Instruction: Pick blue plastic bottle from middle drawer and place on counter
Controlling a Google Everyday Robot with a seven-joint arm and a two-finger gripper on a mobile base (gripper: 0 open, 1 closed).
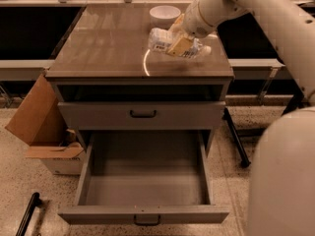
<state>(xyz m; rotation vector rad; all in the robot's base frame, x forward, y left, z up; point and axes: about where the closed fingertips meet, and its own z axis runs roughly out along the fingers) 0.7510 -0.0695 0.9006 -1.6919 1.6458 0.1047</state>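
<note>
**Bottle held crosswise over the right side of the counter**

Seen from the front of the cabinet. The gripper (178, 45) comes in from the right rear on the pale arm (231, 1). It is clamped around the blue plastic bottle (158, 39), with one yellowish finger (182, 46) laid across the bottle's middle.

The bottle lies on its side, its long axis running roughly left to right across the counter (108, 48) and dipping slightly at its right end. The fingers cross that axis rather than run along it. The bottle therefore sticks out on both sides of the grip, and the labelled part shows to the left. I cannot tell which end carries the cap.

The bottle is over the right part of the counter, just in front of the white bowl (164, 14) and apart from it. I cannot tell whether its underside touches the glossy top or hangs just above it.

The middle drawer (147, 214) stands pulled out below with nothing visible inside. The upper drawer (142, 114) is shut, and a cardboard box (32, 114) sits on the floor to the left.

In my judgement the carry is nearly done. What remains is a short lowering and a release. A bottle set down on its side could roll across its long axis, toward the bowl or toward the front edge.
</note>
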